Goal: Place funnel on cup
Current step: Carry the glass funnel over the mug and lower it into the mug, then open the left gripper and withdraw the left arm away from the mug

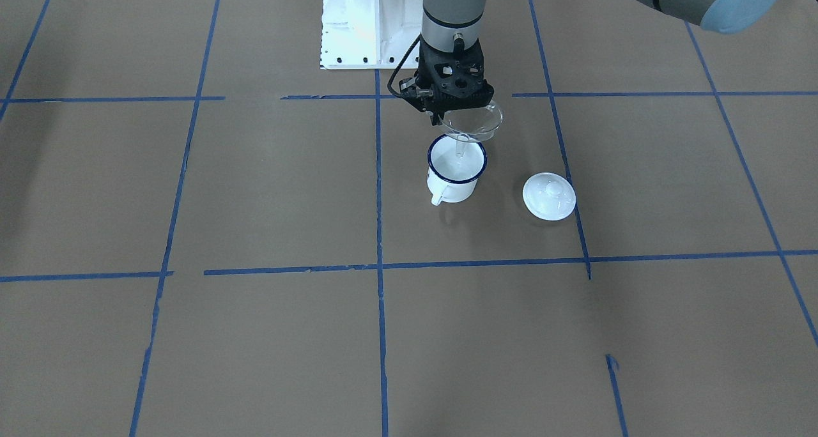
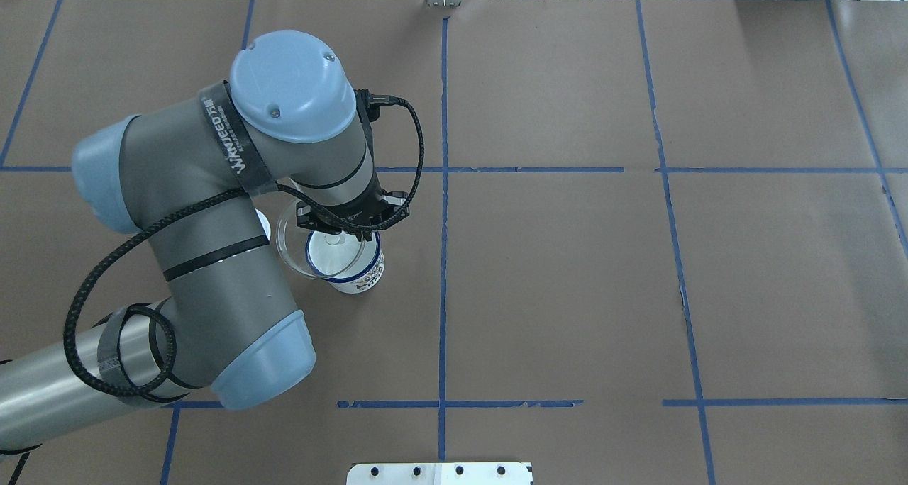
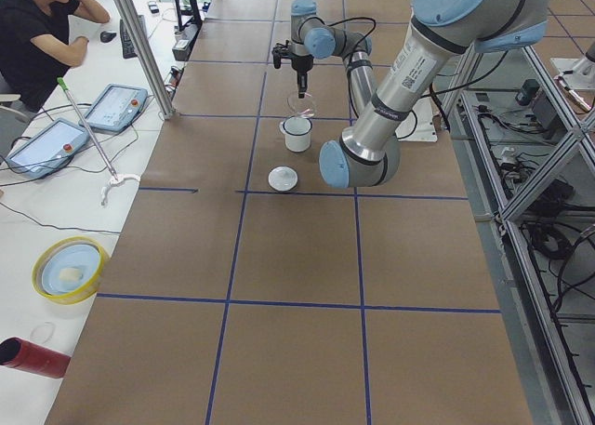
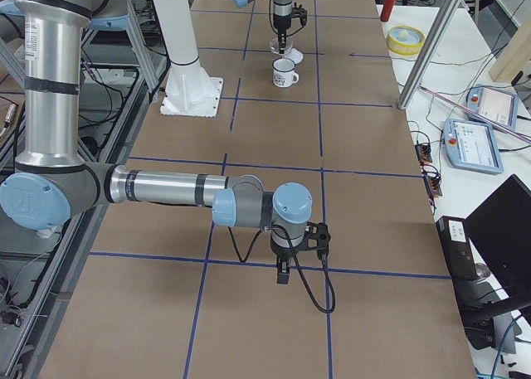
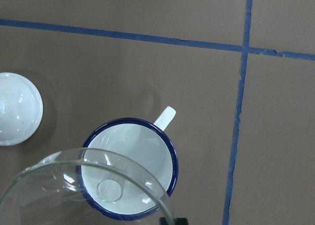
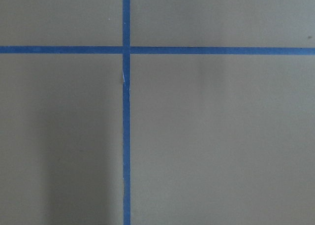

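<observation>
The white enamel mug (image 1: 455, 168) with a dark blue rim stands upright on the brown table, handle toward the front camera. My left gripper (image 1: 445, 119) is shut on the rim of the clear funnel (image 1: 473, 122) and holds it just above the mug. The spout points down over the mug's opening. In the left wrist view the funnel (image 5: 59, 185) partly overlaps the mug (image 5: 133, 146). In the overhead view the funnel (image 2: 294, 247) covers part of the mug (image 2: 362, 272). My right gripper (image 4: 282, 273) hangs far away over bare table; I cannot tell whether it is open.
A round white domed lid (image 1: 549, 196) lies on the table beside the mug, also in the left wrist view (image 5: 17, 108). A white post (image 1: 358, 22) stands behind the mug. Blue tape lines cross the table. An operator sits at the side (image 3: 37, 34).
</observation>
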Controlling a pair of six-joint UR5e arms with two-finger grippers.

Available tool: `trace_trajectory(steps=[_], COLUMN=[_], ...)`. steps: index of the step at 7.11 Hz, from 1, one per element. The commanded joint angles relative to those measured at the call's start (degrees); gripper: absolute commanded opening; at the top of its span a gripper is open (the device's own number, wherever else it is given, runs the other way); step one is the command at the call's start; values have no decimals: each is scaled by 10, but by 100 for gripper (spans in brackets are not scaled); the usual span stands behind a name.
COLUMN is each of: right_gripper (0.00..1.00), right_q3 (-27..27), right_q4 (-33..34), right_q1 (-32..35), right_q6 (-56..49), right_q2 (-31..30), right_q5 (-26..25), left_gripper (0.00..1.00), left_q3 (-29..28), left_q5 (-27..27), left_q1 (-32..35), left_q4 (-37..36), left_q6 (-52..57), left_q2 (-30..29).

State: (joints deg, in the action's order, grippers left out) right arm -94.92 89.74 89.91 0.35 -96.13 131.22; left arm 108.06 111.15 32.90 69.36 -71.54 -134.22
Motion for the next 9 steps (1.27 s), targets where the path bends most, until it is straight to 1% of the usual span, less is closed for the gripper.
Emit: trace_trajectory(steps=[1, 2, 3, 4, 5, 9], right_gripper=[100, 100, 100, 100, 100, 100], right_q3=[0, 0, 0, 0, 0, 0], right_q4=[0, 0, 0, 0, 0, 0], right_q1=[0, 0, 0, 0, 0, 0], right_q6=[0, 0, 0, 0, 0, 0], right_q2=[0, 0, 0, 0, 0, 0], right_q5=[0, 0, 0, 0, 0, 0], left_gripper=[0, 0, 0, 17, 99, 100], left_q3=[-19, -26, -28, -28, -29, -15], left_q5=[-1, -1, -1, 0, -1, -1], left_q1=[-16, -16, -16, -16, -16, -13], left_q4=[22, 29, 32, 32, 33, 35], left_q6=[1, 2, 28, 34, 36, 36], left_q2=[4, 4, 5, 6, 8, 19])
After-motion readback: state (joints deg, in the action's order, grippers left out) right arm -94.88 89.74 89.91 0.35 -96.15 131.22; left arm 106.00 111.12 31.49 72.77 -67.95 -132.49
